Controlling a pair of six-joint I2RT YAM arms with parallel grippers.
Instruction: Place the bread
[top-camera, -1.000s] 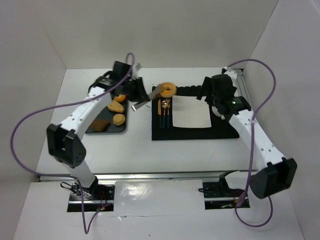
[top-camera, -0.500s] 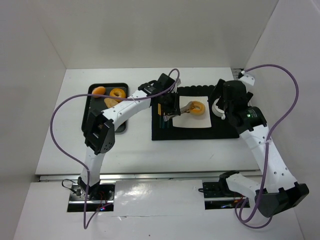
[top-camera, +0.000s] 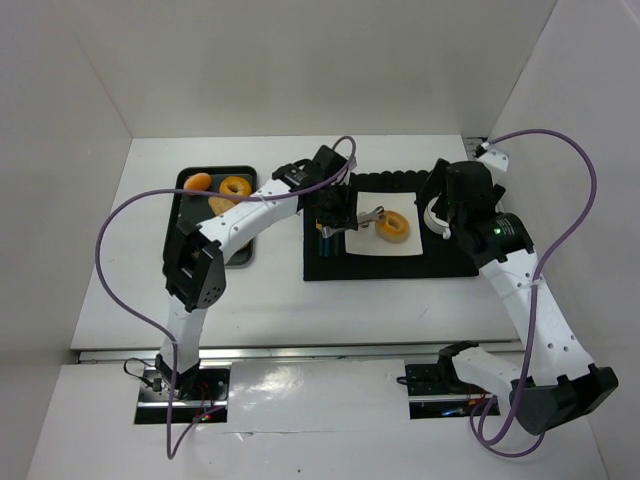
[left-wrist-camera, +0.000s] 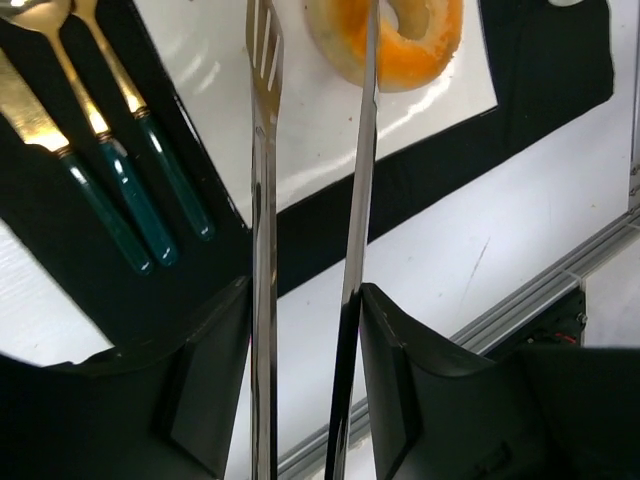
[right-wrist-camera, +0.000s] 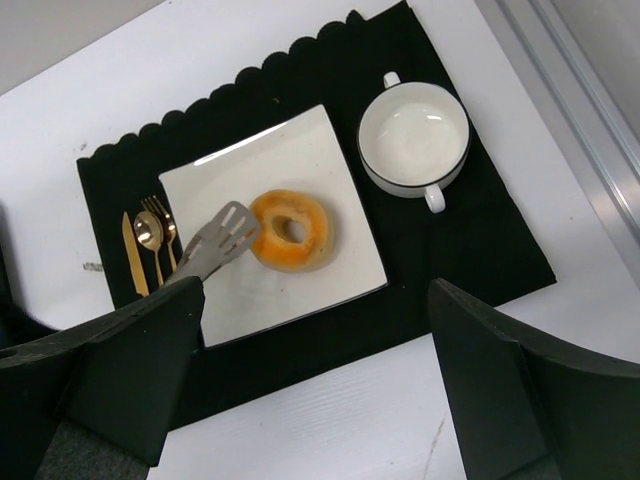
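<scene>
Right wrist view shows the bread (right-wrist-camera: 290, 231) lying on the plate (right-wrist-camera: 345, 262); left gripper's (left-wrist-camera: 312, 60) tongs (right-wrist-camera: 212, 247) look open but still held, so retreat comes next.

The bread (right-wrist-camera: 291, 231) lies flat on a square white plate (right-wrist-camera: 325, 180), a little right of the plate's middle. The plate sits on a black placemat (right-wrist-camera: 470, 230). The slotted ends of metal tongs (right-wrist-camera: 215, 243) touch the bread's left side. Right of the plate stands a white two-handled bowl (right-wrist-camera: 413, 138). Gold cutlery (right-wrist-camera: 147, 243) lies left of the plate. The right gripper's (right-wrist-camera: 315, 385) dark fingers (right-wrist-camera: 500, 385) stand apart at the bottom corners.
</scene>
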